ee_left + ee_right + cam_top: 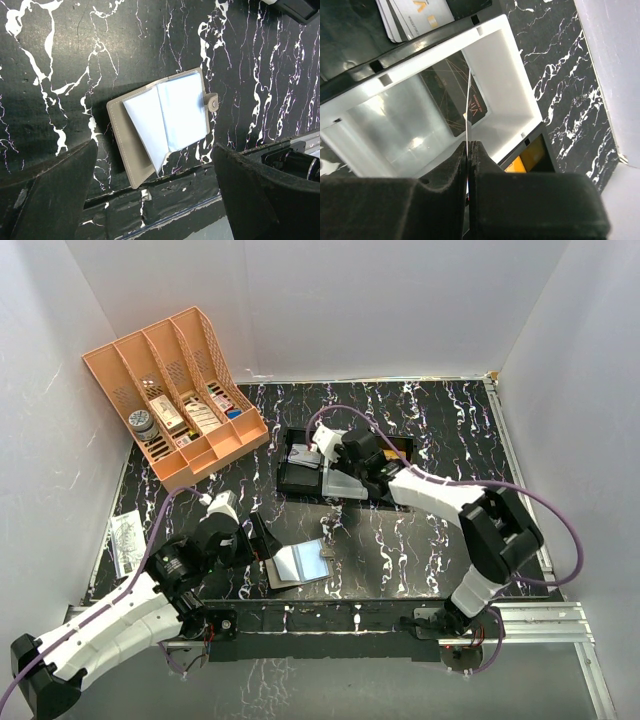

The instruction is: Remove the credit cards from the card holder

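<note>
Black, white-veined marble covers the table (420, 540), and the black tray (297, 478) at its middle serves as the drop-off. Directly above that tray hangs the right gripper (468, 145), its 2 fingers pressed together on 1 thin card (468, 102) seen edge-on. Pinching it by one end holds it upright, likely so it can drop into the tray's white-walled compartment (515, 75) below. A dark card (445, 100) lies flat on that compartment's floor. Pale cards (415, 17) sit in the section next to it, and an orange card (532, 155) shows in the section on the other side.

Nearer the arm bases than the tray, and well apart from it, the card holder (160, 125) lies spread open on the table. Its grey-blue sleeves face up and its tab (212, 102) is flopped outward, which leaves the slots reachable. The left gripper (258, 540) hovers on that same near side of the tray, fingers fully apart and holding nothing. It frames the holder without touching it, placed, I judge, to steady it for another pull. Whether any cards remain in the sleeves cannot be told.
</note>
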